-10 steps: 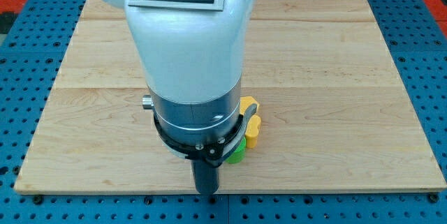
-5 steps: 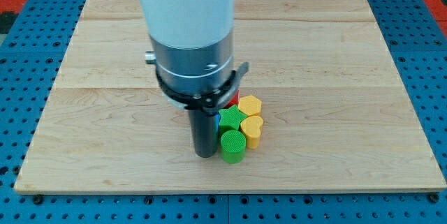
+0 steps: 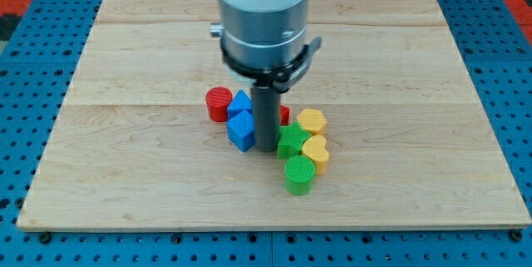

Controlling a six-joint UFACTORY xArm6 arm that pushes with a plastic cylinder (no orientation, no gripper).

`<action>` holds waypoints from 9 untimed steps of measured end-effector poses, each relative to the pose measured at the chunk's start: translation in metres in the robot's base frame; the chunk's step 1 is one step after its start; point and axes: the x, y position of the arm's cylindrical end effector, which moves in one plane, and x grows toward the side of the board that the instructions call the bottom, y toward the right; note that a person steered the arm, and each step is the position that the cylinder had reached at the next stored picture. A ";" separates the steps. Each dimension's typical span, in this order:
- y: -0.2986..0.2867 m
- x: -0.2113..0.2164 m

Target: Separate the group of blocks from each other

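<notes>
Tip: our tip [image 3: 265, 149], the lower end of the straight dark rod, is resting on the pale wooden desk [image 3: 125, 159] in the middle of the cluster of blocks.
Pincer: we are carrying no pincer, only the rod, so there is nothing to stand apart or together.
Blue blocks: two blue blocks are sitting just to the view's left of our tip; the lower blue cube-like block [image 3: 241, 130] is touching or nearly touching the rod, and the upper blue block [image 3: 239, 103] is sitting just above it.
Red cylinder: a red round block [image 3: 219, 104] is lying further to the view's left, beside the upper blue block.
Second red block: a sliver of red [image 3: 284, 116] is showing just right of the rod; we cannot tell its shape.
Green blocks: a green star-like block [image 3: 290, 141] is pressing against the tip's right side; a green ribbed cylinder [image 3: 299, 174] is sitting below and right of it.
Yellow blocks: a yellow hexagonal block [image 3: 312, 121] and a yellow heart-shaped block [image 3: 316, 152] are standing to the right of the green star-like block, touching it.
</notes>
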 end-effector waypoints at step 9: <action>0.047 -0.018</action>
